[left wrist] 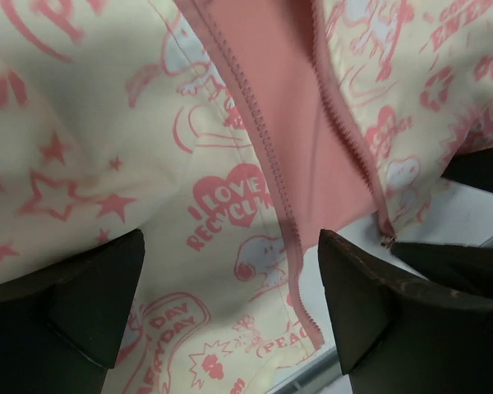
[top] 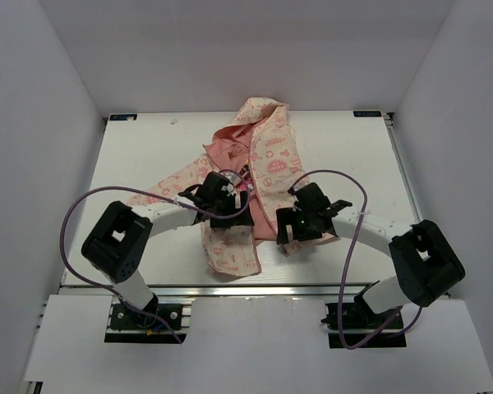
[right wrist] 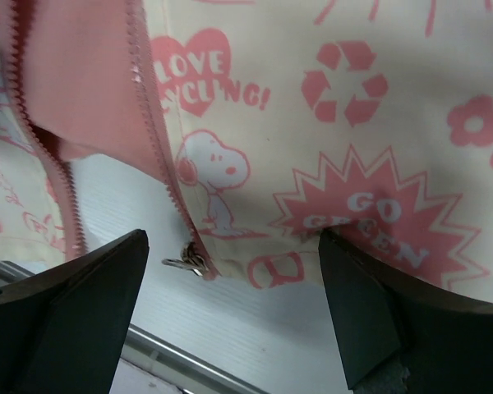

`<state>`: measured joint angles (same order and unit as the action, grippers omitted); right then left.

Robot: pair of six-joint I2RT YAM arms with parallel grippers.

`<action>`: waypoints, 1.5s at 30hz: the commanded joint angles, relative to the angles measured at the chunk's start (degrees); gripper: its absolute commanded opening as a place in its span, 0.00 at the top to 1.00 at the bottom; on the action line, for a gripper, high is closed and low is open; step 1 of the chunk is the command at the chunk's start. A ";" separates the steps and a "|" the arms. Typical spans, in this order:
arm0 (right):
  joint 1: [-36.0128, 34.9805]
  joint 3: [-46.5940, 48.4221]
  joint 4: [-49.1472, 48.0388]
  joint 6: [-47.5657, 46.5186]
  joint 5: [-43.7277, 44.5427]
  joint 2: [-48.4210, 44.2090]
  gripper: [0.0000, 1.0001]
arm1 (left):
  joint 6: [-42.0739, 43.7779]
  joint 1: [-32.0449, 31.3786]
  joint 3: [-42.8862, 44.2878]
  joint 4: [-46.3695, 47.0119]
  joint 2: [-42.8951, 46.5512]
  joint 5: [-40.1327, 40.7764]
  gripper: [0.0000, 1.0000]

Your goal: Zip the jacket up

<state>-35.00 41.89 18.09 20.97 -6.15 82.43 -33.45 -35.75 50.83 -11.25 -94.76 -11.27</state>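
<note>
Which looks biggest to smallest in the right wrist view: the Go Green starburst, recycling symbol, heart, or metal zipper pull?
Go Green starburst
heart and recycling symbol, too alike to rank
metal zipper pull, smallest

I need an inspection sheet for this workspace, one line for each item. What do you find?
Surface: white table.
Job's things: jacket lying open, zipper rows apart, pink lining between them; metal pull at one row's bottom end.
Clutter: nothing seen.
Grippers: left gripper, fingers open over a zipper row; right gripper, fingers open over the pull.
Cables: purple cables looping loose above the table.
Surroundings: white walls on three sides.
</note>
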 commanded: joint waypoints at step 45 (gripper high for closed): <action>-17.03 21.04 11.79 14.97 29.96 15.91 0.25 | 7.08 7.53 -4.86 -5.45 21.19 -2.01 0.02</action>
<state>-51.88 61.45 24.97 32.75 18.48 96.64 -26.00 -27.97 46.68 -16.36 -76.53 -13.19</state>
